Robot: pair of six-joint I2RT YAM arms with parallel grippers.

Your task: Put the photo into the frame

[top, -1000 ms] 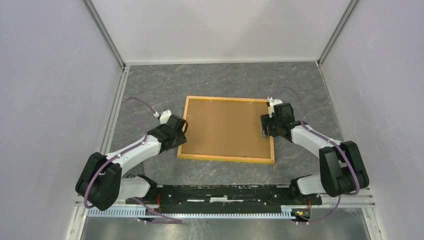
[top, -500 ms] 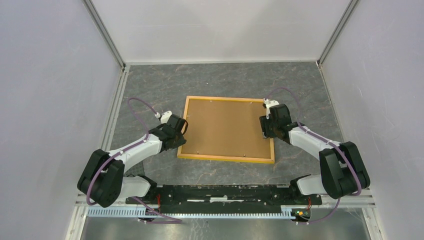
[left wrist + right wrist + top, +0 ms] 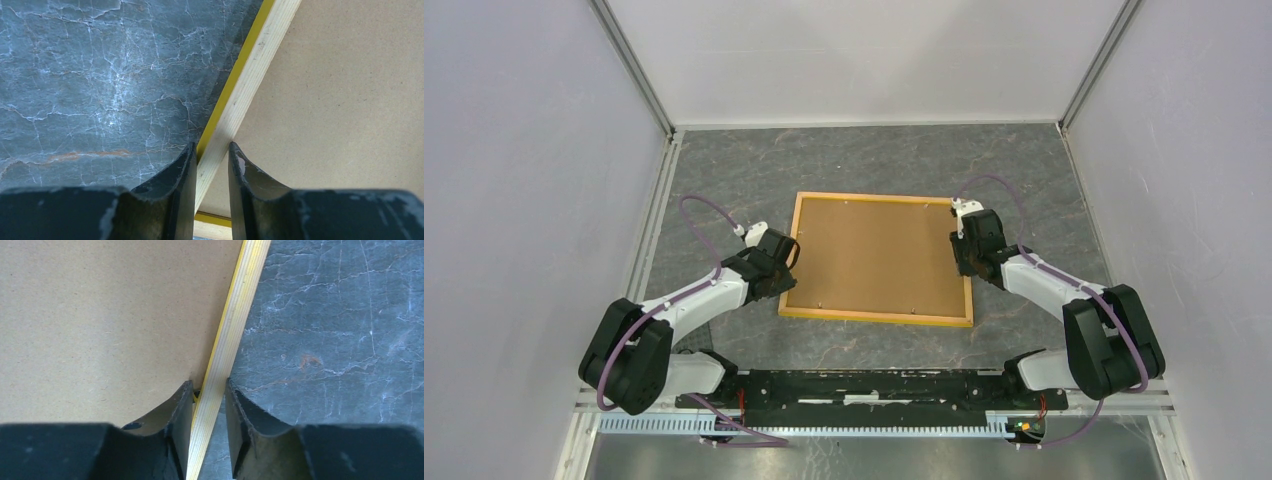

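Observation:
The orange-yellow frame (image 3: 874, 318) lies face down in the middle of the table, with the brown backing panel (image 3: 879, 255) filling it. The photo is hidden. My left gripper (image 3: 786, 266) is at the frame's left rail. In the left wrist view its fingers (image 3: 212, 150) straddle that pale wooden rail (image 3: 250, 75) and close on it. My right gripper (image 3: 967, 256) is at the right rail. In the right wrist view its fingers (image 3: 208, 387) sit either side of that rail (image 3: 240, 305), closing on it.
The dark marbled tabletop (image 3: 864, 165) surrounds the frame. White walls with aluminium rails (image 3: 656, 225) enclose the left, right and back. The arm bases and a black bar (image 3: 874, 385) run along the near edge.
My right gripper has partly closed around the frame's right rail. The left gripper and the frame have stayed put.

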